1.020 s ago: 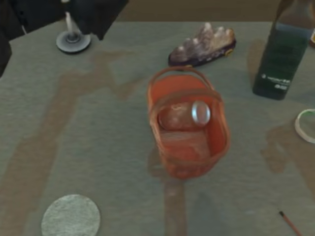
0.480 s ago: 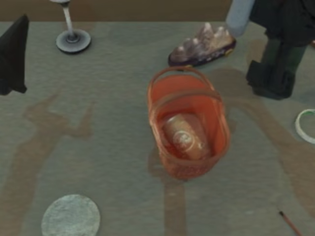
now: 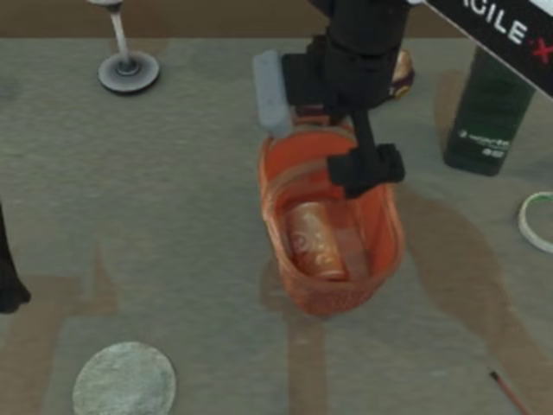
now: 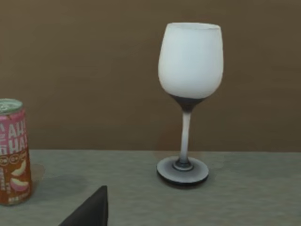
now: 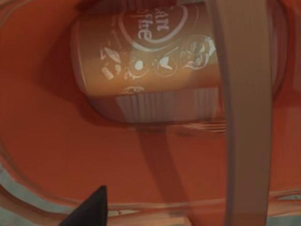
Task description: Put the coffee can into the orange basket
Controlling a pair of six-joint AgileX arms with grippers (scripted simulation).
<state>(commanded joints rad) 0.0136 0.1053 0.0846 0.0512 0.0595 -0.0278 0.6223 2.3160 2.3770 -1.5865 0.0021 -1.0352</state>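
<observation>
The coffee can point(image 3: 315, 242) lies on its side inside the orange basket point(image 3: 387, 251) at the table's point(image 3: 190, 216) centre. The right end effector point(image 3: 365, 169) hovers over the basket's far half, above the handle; its grip state cannot be determined. The left end effector point(image 3: 10, 290) sits at the table's left edge, state likewise undeterminable.

right arm point(image 3: 363, 52): black blocky casing | pale grey side panel | white "AGILE X" lettering | claw point(image 3: 366, 171): black, squared
</observation>
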